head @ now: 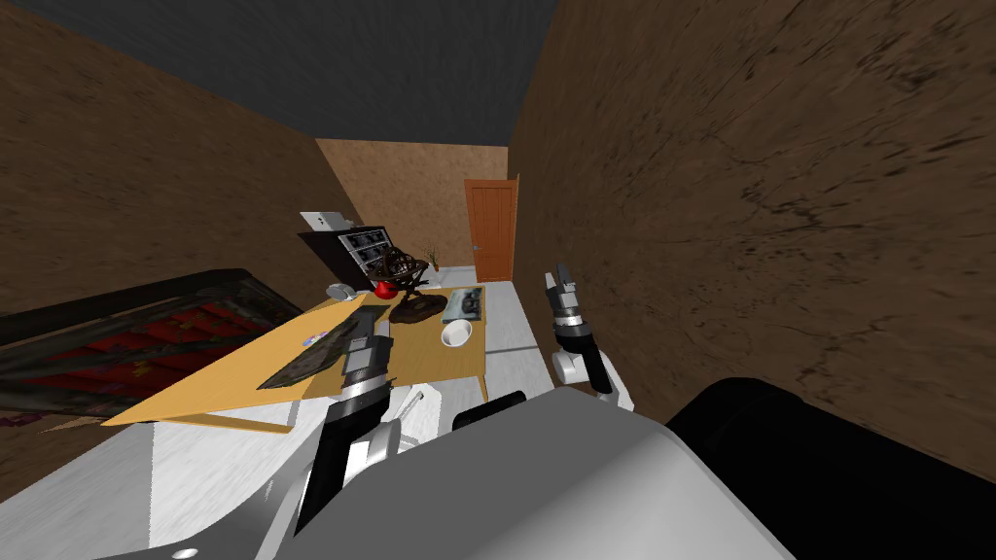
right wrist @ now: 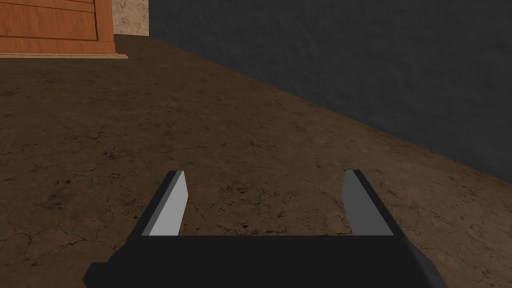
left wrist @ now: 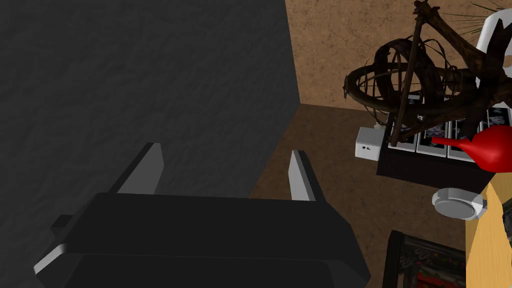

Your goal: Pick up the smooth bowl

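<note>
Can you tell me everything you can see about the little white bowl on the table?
The bowl is small, round and plain white, smooth with no pattern. It sits open side up and looks empty. It rests on the orange-yellow table, near the table's right-hand edge. It is close to a flat grey-blue tray and the dark base of a ringed globe sculpture. Nothing holds it.
</note>
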{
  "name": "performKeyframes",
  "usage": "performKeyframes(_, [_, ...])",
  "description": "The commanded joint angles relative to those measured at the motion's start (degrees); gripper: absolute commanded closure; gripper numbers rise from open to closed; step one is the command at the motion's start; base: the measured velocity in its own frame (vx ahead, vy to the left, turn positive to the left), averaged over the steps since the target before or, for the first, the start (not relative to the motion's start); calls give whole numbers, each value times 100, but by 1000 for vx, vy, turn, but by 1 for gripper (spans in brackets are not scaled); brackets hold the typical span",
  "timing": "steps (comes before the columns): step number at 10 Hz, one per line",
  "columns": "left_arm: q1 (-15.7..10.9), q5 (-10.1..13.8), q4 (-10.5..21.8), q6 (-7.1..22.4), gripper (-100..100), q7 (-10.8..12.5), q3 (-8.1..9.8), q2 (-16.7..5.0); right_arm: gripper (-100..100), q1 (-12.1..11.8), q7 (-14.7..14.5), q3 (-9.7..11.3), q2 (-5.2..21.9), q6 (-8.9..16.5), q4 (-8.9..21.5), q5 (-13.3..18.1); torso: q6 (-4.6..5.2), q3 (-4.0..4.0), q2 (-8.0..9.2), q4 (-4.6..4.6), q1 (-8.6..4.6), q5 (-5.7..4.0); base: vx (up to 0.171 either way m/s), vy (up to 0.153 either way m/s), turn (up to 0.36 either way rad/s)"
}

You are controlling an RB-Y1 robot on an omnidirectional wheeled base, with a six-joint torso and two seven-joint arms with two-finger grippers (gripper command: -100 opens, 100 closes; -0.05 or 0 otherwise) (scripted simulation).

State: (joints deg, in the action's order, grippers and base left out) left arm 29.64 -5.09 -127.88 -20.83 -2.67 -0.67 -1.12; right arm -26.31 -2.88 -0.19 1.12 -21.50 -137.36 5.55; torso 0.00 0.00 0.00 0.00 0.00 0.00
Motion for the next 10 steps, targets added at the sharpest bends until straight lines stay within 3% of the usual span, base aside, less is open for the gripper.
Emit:
performKeyframes(1, [-105, -1, 136, 128, -100, 66, 11, -221, 0, 0, 0, 0, 0, 0, 0, 0, 0, 0, 0, 0, 0, 0, -13, 6, -17])
performKeyframes(5, [-478, -6, 605, 584, -100, 288, 39, -572, 0, 0, 0, 0, 0, 0, 0, 0, 1, 6, 11, 2, 11, 3, -33, 20, -21])
performKeyframes(6, [-478, -6, 605, 584, -100, 288, 39, -572, 0, 0, 0, 0, 0, 0, 0, 0, 0, 7, 12, 3, 12, 3, -27, 19, -11])
performKeyframes(10, [-1060, -9, 1325, 1231, -100, 615, 68, -827, 0, 0, 0, 0, 0, 0, 0, 0, 0, 6, 12, 2, 15, 4, -38, 32, -30])
